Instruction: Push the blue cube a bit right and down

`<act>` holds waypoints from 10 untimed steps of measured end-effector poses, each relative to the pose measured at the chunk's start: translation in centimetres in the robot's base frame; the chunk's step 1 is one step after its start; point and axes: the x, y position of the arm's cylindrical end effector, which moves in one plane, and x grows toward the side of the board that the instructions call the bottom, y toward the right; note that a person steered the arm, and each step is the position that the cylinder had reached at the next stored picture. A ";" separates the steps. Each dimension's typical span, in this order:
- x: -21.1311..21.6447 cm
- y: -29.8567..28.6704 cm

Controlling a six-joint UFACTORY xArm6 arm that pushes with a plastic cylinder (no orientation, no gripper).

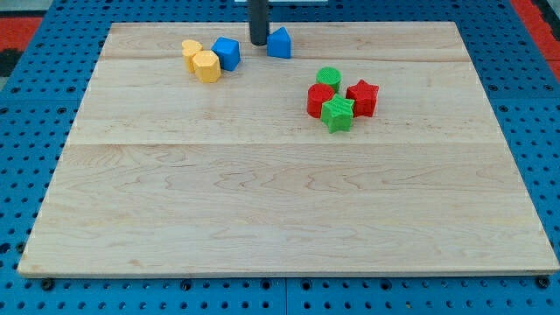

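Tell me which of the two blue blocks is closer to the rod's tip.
The blue block just right of my tip, nearly touching it. The blue cube sits farther left, against the yellow blocks.

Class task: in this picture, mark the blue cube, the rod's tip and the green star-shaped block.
blue cube (227,52): camera view, on its front face.
my tip (259,43): camera view, at the rod's very end, between the two blue blocks.
green star block (337,114): camera view, on its top face.
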 end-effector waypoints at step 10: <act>2.0 -12.3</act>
